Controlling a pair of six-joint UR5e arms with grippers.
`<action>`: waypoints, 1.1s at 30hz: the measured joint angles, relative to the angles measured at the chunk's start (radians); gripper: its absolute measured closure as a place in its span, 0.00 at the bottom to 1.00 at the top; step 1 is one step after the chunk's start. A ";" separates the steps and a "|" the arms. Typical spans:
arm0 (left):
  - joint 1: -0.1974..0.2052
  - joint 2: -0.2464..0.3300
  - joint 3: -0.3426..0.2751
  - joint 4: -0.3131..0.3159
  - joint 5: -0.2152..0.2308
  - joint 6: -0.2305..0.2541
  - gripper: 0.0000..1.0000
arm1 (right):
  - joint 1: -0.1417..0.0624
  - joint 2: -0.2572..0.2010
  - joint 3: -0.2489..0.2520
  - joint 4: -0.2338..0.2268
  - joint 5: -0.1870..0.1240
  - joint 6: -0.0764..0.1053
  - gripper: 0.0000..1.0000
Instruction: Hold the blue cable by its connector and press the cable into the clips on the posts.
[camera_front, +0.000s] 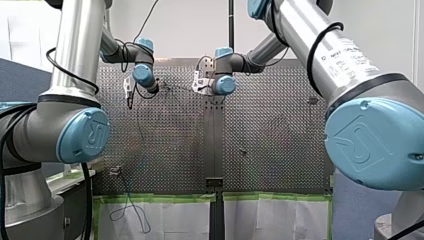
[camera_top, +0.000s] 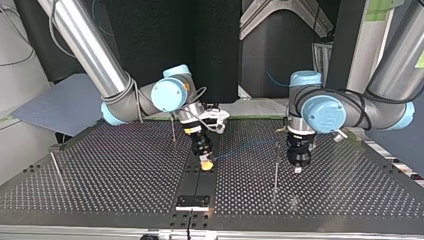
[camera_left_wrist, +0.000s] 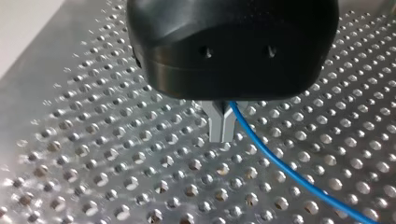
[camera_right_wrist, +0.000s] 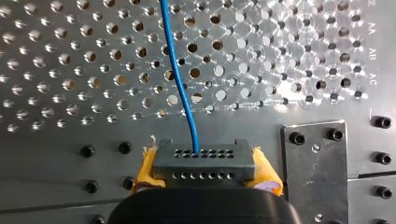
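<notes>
The blue cable (camera_right_wrist: 180, 79) runs out of a dark grey connector (camera_right_wrist: 204, 156) with rows of small holes. My right gripper (camera_right_wrist: 205, 171) is shut on that connector, its yellow pads (camera_right_wrist: 145, 169) on either side. In the top view my right gripper (camera_top: 205, 164) hangs over the table's dark middle strip, and the cable (camera_top: 245, 148) stretches faintly across to my left gripper (camera_top: 298, 167). My left gripper (camera_left_wrist: 222, 135) has its metal fingers shut on the cable (camera_left_wrist: 289, 172), just above the perforated table. A thin post (camera_top: 275, 167) stands right beside my left gripper.
Another thin post (camera_top: 173, 127) stands behind my right gripper, and a third post (camera_top: 55, 162) is at the top view's far left. A dark plate (camera_top: 192, 201) with bolts lies at the table's middle. Loose cable (camera_front: 132, 210) hangs over the taped table edge.
</notes>
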 joint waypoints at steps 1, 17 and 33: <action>0.002 -0.003 0.002 -0.001 0.003 0.000 1.00 | -0.001 0.005 -0.009 0.000 0.005 0.000 1.00; 0.013 -0.007 0.005 -0.007 0.005 0.007 1.00 | -0.025 0.021 -0.059 0.003 0.086 0.008 1.00; 0.011 -0.002 0.005 -0.077 -0.116 0.046 0.00 | -0.021 0.022 -0.059 0.026 0.076 0.006 1.00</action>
